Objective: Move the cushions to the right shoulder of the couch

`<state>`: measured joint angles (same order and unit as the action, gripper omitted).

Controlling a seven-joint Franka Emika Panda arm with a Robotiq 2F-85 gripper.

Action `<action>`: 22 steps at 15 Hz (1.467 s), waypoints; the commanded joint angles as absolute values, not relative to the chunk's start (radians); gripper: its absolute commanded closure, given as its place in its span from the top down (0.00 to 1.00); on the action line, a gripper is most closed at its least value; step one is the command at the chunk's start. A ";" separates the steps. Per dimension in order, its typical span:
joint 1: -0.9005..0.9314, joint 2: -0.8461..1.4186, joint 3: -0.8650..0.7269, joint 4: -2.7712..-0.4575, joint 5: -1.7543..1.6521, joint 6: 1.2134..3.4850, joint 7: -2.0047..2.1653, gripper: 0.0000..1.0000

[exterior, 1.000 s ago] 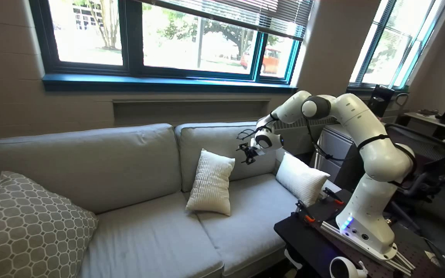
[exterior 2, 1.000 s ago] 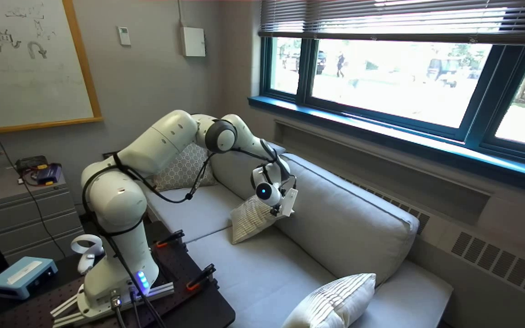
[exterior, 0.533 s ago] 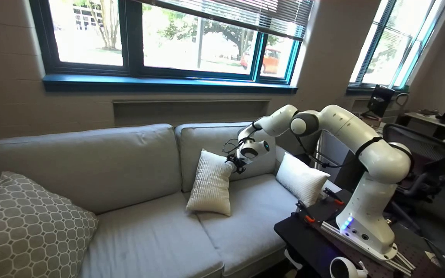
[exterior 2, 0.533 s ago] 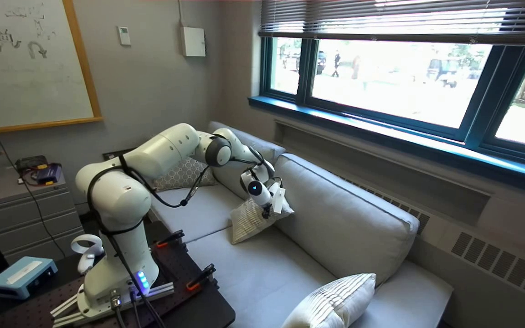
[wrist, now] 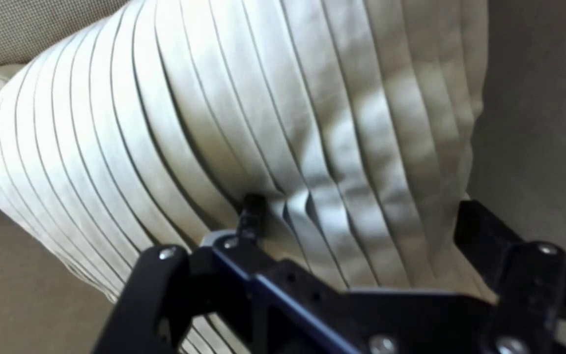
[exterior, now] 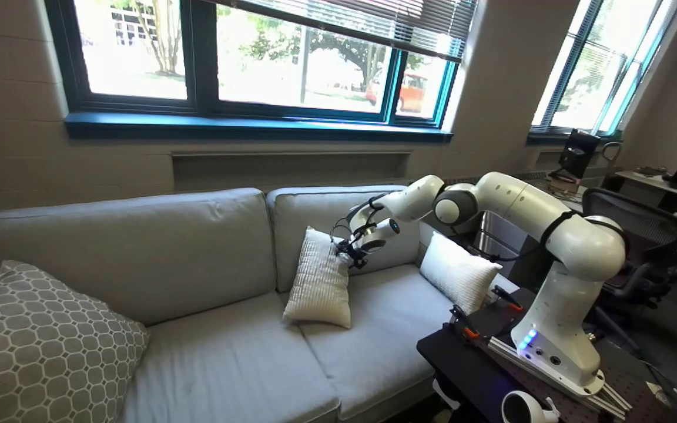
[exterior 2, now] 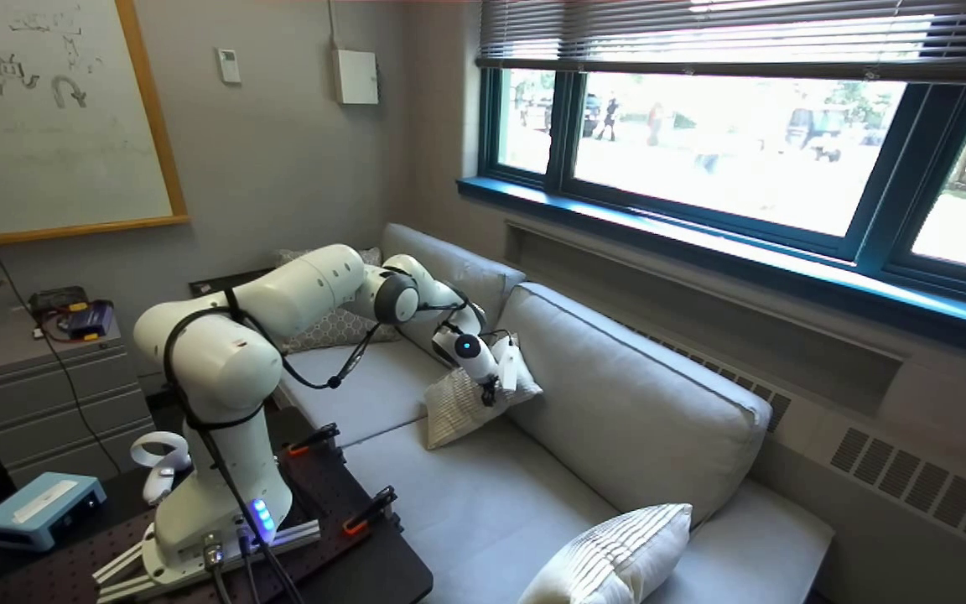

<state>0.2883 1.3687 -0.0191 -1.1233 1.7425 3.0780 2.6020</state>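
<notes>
One gripper (wrist: 360, 211) is standing wide against a cushion (wrist: 243, 128), beyond the tabletop's (exterior: 453, 352) front edge; a firm hold is probably depending on pressing deeper before closing.

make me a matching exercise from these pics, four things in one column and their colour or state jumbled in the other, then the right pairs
Things
1. gripper
2. patterned pillow
3. windowsill
4. whiteboard

Colours and states
A. blue
B. jaws apart, at a cream cushion
C. white, edged in orange-brown
D. grey, with a pale lattice

Pairs: 1-B, 2-D, 3-A, 4-C
</notes>
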 commanded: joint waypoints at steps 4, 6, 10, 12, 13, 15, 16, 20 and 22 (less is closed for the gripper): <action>0.284 1.460 -0.033 -0.980 1.708 3.171 2.601 0.60; 0.282 1.468 -0.038 -0.960 1.708 3.187 2.600 0.43; 0.278 1.478 -0.050 -0.929 1.710 3.213 2.600 0.14; 0.275 1.485 -0.054 -0.914 1.713 3.223 2.601 0.06; 0.273 1.487 -0.056 -0.908 1.714 3.228 2.601 0.05; 0.269 1.491 -0.059 -0.896 1.720 3.239 2.601 0.04; 0.266 1.488 -0.059 -0.892 1.726 3.242 2.601 0.05; 0.227 1.463 -0.005 -0.899 1.715 3.269 2.613 0.06; 0.197 1.430 0.036 -0.928 1.738 3.234 2.608 0.07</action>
<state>0.2202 1.4568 0.0090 -0.9234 1.7076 3.2698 2.5935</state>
